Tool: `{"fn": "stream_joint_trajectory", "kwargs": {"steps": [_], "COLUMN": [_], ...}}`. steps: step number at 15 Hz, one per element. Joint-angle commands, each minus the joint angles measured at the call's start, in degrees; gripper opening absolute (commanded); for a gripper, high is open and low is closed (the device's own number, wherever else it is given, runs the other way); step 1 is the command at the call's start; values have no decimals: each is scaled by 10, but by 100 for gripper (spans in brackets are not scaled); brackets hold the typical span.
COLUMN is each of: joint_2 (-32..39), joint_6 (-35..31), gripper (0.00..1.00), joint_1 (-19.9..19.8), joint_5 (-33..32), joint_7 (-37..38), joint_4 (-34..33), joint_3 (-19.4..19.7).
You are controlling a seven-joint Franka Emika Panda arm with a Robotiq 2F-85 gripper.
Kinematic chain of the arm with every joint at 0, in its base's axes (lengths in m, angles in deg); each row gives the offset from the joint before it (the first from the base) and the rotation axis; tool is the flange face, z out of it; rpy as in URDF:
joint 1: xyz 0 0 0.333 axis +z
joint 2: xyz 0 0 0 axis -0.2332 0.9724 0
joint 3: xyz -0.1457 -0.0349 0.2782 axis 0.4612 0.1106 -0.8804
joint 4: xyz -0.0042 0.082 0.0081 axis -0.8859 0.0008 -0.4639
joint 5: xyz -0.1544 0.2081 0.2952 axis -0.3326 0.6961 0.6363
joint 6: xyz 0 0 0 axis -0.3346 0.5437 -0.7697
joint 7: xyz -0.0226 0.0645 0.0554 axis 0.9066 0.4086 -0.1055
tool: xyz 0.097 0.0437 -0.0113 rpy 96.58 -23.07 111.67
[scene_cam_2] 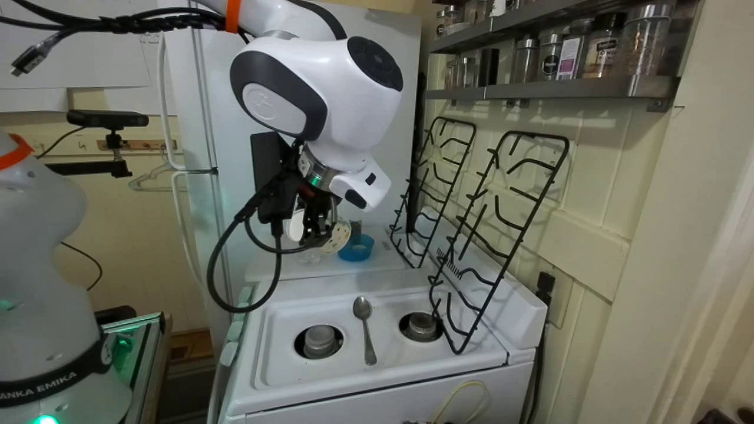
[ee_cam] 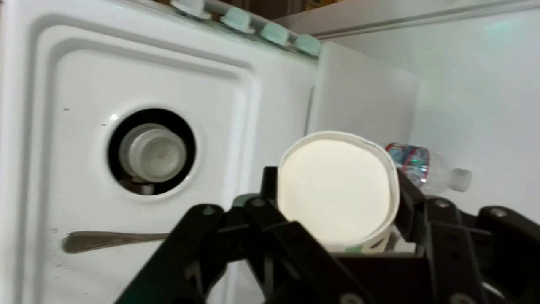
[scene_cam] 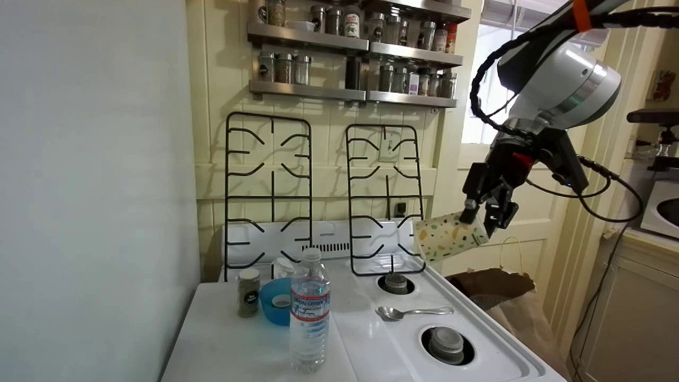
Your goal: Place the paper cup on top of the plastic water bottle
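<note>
The end effector pinches the tilted paper cup in mid-air, apart from the plastic water bottle upright on the white surface by the burners, so best carry it high, level it, then lower it gently, centred.

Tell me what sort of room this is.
Probably a home kitchen. A white stove has two burner grates propped upright at its back, and above them metal shelves hold rows of what look like spice jars.
</note>
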Motion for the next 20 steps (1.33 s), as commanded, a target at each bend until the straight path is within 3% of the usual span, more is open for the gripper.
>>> {"fn": "stream_joint_trajectory", "kwargs": {"steps": [1, 7, 11, 13, 14, 17, 18, 20], "joint_2": [39, 100, 134, 135, 125, 133, 133, 149], "joint_6": [98, 301, 337, 318, 313, 313, 313, 361], "gripper": [38, 38, 38, 38, 63, 63, 38, 38], "joint_1": [5, -15, -30, -31, -36, -36, -36, -36], "joint_5": [102, 103, 73, 38, 68, 48, 47, 41], "joint_7": [1, 91, 155, 167, 151, 158, 159, 129], "joint_4": [-64, -208, -255, -258, -240, -250, -251, -259], "joint_3": [-1, -29, -46, -59, -56, -62, -63, -62]}}
